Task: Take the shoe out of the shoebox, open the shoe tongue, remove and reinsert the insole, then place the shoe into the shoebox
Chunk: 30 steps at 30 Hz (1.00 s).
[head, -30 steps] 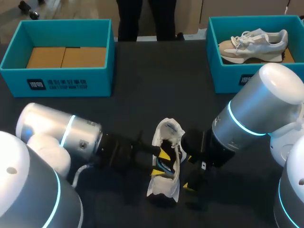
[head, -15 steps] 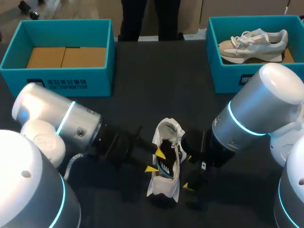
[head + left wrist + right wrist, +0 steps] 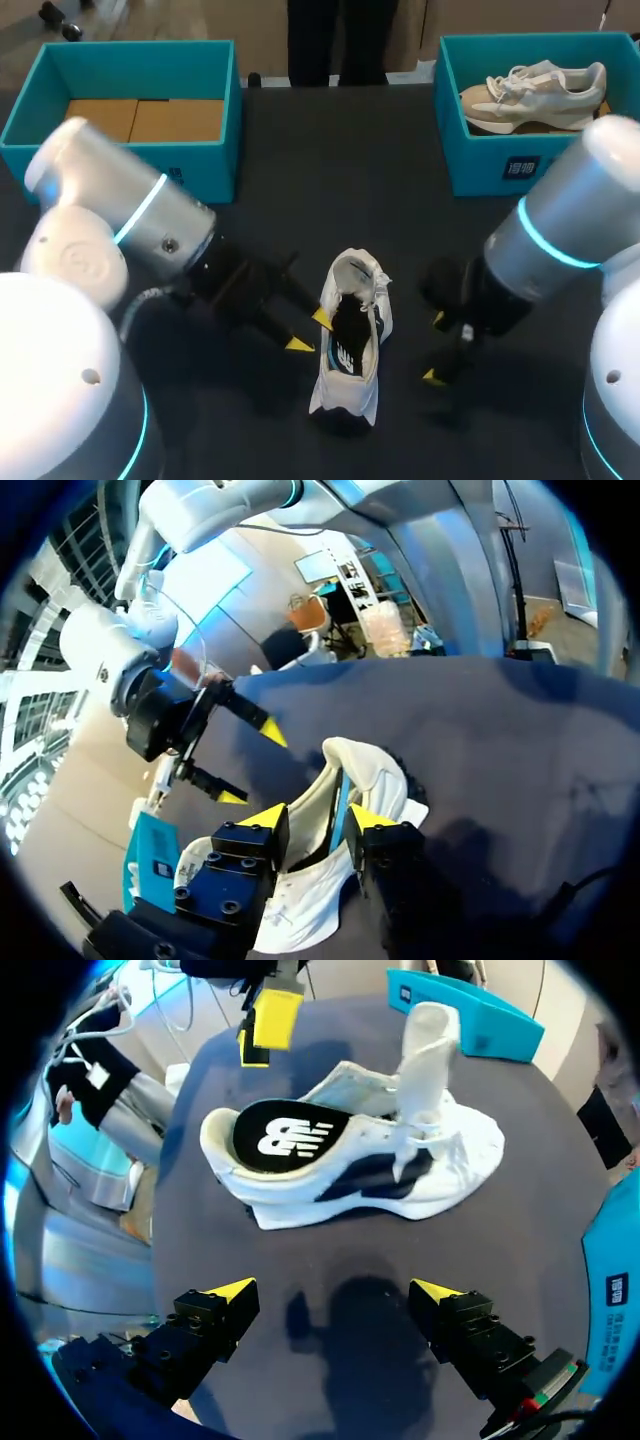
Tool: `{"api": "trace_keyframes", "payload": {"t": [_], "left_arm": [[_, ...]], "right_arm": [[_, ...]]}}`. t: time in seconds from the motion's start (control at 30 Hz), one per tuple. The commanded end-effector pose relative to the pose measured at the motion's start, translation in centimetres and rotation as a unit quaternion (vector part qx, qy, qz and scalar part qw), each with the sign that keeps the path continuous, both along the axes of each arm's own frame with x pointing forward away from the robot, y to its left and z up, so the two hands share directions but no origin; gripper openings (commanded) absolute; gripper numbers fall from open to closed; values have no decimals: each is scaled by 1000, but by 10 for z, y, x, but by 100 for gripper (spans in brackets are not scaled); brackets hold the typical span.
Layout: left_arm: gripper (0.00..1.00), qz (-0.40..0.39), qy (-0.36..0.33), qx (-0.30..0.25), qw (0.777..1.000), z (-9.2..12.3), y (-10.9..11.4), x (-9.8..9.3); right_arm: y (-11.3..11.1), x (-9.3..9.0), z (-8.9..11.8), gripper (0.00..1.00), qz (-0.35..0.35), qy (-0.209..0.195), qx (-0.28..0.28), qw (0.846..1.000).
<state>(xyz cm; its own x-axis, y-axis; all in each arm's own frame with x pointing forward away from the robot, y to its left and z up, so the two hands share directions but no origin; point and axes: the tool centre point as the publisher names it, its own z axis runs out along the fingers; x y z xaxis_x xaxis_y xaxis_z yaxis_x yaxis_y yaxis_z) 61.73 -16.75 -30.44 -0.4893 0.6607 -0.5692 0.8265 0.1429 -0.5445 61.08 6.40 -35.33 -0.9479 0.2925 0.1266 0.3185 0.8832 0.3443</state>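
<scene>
My left gripper (image 3: 310,331) had its fingers apart, with nothing held between them. One yellow tip sat just beside the side of the white shoe (image 3: 350,345); I could not tell whether it touched. In the left wrist view the shoe lay just ahead of the spread fingers. My right gripper (image 3: 333,1290) also stood wide open and empty, with the shoe ahead of it and a strip of bare dark table (image 3: 330,180) between them.

The shoe lay out on the table between the two grippers, near the front edge and well apart from both boxes. Its tongue (image 3: 428,1050) stood up, and the black insole (image 3: 285,1138) lay in the heel.

The blue box (image 3: 120,158) at the far left held only a brown cardboard liner (image 3: 135,118). The blue box (image 3: 490,165) at the far right held a second pale shoe (image 3: 535,90), sitting on its sole.

My left arm came in low from the left, its wrist angled toward the shoe. My right arm came in from the right, its wrist tipped down at the table.
</scene>
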Motion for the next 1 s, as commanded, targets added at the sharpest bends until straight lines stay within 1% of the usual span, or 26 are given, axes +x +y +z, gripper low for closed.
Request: {"api": "trace_keyframes", "payload": {"t": [0.03,0.1,0.17,0.23,0.3,0.33,0.4,0.43,0.53,0.57,0.6,0.63,0.67,0.7,0.73,0.77,1.0], "left_arm": [[29,-40,5,69,997,19,8,0],[29,-54,4,91,994,22,9,1],[30,-71,-2,114,991,26,10,3],[29,-88,-2,133,987,31,10,5],[28,-107,-3,165,980,36,10,8],[28,-120,-2,192,974,39,10,10],[29,-138,3,220,966,42,12,13],[27,-150,10,241,959,45,13,15],[25,-173,20,276,945,49,17,20],[23,-185,28,301,935,51,21,22],[22,-189,33,315,930,51,23,24],[22,-198,40,345,917,51,29,26],[18,-201,48,364,908,51,33,28],[15,-200,60,398,893,49,40,30],[6,-197,55,411,888,47,46,34],[0,-197,52,397,895,47,48,36],[0,-197,52,397,895,47,48,36]], "right_arm": [[-58,-9,38,100,11,23,16,1000],[-58,-9,38,100,11,23,16,1000],[-58,-9,38,100,11,23,16,1000],[-58,-9,38,100,11,23,16,1000],[-58,-9,38,100,11,23,16,1000],[-58,-9,38,100,11,23,16,1000],[-58,-9,38,100,11,23,16,1000],[-58,-9,38,100,11,23,16,1000],[-58,-9,38,100,11,23,16,1000],[-58,-9,38,100,11,23,16,1000],[-58,-9,38,100,11,23,16,1000],[-58,-9,38,100,11,23,16,1000],[-58,-9,38,100,11,23,16,1000],[-58,-9,38,100,11,23,16,1000],[-58,-9,38,100,11,23,16,1000],[-58,-9,38,100,11,23,16,1000],[-58,-9,38,100,11,23,16,1000]]}}
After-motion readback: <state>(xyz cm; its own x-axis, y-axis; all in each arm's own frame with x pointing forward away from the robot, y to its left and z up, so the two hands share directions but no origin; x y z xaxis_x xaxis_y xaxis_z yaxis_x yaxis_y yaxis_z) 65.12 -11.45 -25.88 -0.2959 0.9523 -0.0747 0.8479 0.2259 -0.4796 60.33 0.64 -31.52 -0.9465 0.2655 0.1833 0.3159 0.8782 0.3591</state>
